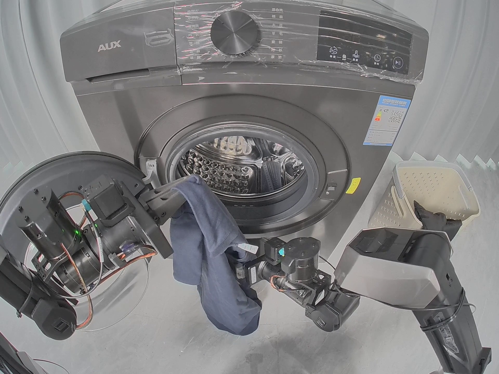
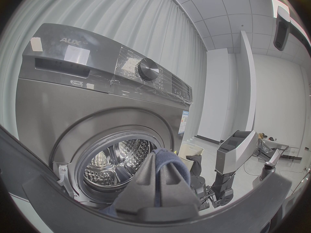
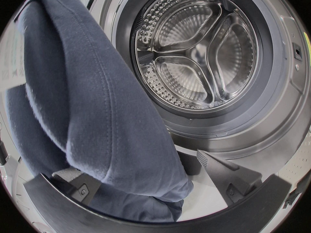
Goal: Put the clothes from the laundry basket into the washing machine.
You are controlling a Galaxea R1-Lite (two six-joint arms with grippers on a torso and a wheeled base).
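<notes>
Now, your left gripper (image 1: 174,196) pinches the shirt (image 1: 208,245) up top; right gripper (image 1: 239,263) gapes at its middle. Soft, light, floppy, I'd say: gather the hanging tail.

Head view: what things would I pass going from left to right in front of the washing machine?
open washer door → left gripper → navy blue garment → right gripper → laundry basket

Pale pleated fabric curtain (image 1: 31,79): backdrop | white panelled ceiling (image 2: 226,20): above curtain | glossy grey floor (image 1: 156,338): below curtain
</notes>
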